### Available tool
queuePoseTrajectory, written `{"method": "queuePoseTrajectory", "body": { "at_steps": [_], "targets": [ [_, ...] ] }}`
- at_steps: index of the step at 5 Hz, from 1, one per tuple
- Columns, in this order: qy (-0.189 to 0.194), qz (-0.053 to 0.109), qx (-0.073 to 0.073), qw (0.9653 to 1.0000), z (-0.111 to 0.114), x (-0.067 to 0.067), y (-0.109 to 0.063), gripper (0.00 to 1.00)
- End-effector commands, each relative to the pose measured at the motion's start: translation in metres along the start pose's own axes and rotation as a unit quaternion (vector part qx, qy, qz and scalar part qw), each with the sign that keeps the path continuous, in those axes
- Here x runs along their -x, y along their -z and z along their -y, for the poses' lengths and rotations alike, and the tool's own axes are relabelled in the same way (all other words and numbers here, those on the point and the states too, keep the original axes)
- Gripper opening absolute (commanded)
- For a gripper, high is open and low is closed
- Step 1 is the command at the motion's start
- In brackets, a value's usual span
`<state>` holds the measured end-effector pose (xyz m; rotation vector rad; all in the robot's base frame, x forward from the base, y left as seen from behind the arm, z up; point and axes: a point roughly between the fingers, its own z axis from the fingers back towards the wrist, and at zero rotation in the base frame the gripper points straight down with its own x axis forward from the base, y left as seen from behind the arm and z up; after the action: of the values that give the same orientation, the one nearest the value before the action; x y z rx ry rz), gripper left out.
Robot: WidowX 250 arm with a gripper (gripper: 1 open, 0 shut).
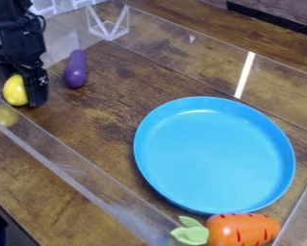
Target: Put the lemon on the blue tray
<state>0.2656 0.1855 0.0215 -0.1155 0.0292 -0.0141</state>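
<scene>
The lemon [14, 90], small and bright yellow, rests on the wooden table at the far left. My black gripper [23, 86] points straight down over it, open, with one finger [38, 88] on the lemon's right side and the other side hidden from view. Whether the fingers touch the lemon I cannot tell. The blue tray [214, 154], a wide round plate with a shallow rim, lies empty to the right and nearer the camera.
A purple eggplant [76, 68] lies just right of the gripper. An orange carrot with green leaves [229, 230] sits at the bottom edge beside the tray. Clear plastic walls [65, 159] border the table.
</scene>
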Motion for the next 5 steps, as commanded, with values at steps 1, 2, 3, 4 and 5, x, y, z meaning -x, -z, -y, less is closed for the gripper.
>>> {"method": "queuePoseTrajectory", "body": {
  "at_steps": [1, 2, 3, 4, 5],
  "targets": [
    [-0.013, 0.017, -0.009, 0.9997, -0.004, -0.003, -0.018, 1.00],
    [-0.029, 0.016, -0.006, 0.9994, 0.001, -0.007, -0.023, 1.00],
    [-0.046, 0.017, -0.001, 0.9988, 0.006, -0.012, -0.027, 1.00],
    [-0.061, 0.017, 0.003, 0.9980, 0.010, -0.016, -0.032, 1.00],
    [-0.063, 0.013, 0.007, 0.9979, 0.004, -0.013, -0.034, 1.00]
  ]
}}
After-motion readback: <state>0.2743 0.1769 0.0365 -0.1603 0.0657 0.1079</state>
